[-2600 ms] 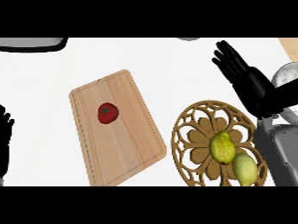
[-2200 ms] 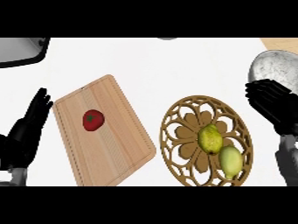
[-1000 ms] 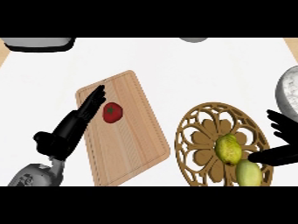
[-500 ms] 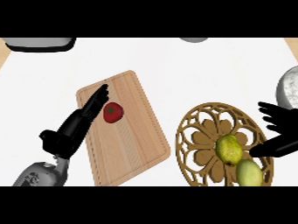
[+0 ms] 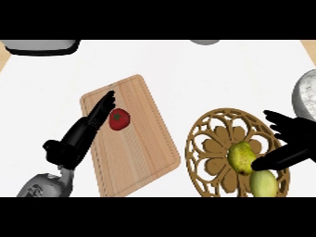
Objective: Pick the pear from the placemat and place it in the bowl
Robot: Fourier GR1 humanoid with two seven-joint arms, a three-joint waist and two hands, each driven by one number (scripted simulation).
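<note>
Two hands are out: the left hand (image 5: 78, 138) lies with straight fingers on the wooden board (image 5: 143, 152), its fingertips just beside the small red fruit (image 5: 119, 119) sitting there. The right hand (image 5: 302, 135) is spread over the right side of the lattice placemat (image 5: 193, 150), thumb by two yellow-green fruits (image 5: 239, 155).

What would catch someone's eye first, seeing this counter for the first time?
Probably the red fruit on the wooden board left of centre, with the left hand lying open along its left side. Next, the round openwork mat at lower right holding two yellow-green pears, the right hand spread open over its right edge. A grey bowl sits at the right border.
</note>
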